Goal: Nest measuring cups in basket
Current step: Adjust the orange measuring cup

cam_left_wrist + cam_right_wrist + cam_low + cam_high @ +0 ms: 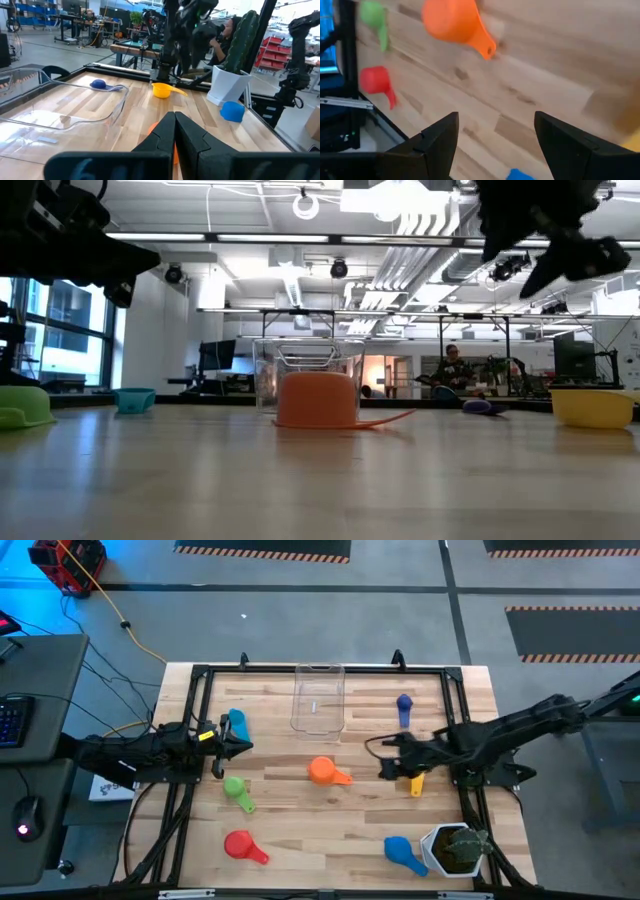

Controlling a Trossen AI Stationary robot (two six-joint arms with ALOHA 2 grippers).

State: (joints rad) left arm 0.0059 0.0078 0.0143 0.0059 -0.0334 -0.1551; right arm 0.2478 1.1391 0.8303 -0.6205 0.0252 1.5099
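Note:
The clear basket [318,698] stands at the table's far middle. Cups lie apart on the wood: light blue [237,723], green [237,790], red [242,846], orange [325,772], purple-blue [404,706], yellow [417,783] and blue [402,851]. The orange cup [318,400] sits mouth down. My left gripper [240,745] is shut and hovers just beside the light blue cup, pointing toward the orange cup. My right gripper [385,762] is open, above the table between the orange and yellow cups; its fingers [437,137] stand wide apart over bare wood.
A white pot with a green plant [455,848] stands at the near right corner beside the blue cup. Black frame rails [195,680] run along the table's edges. Bare wood lies in the near middle [320,830].

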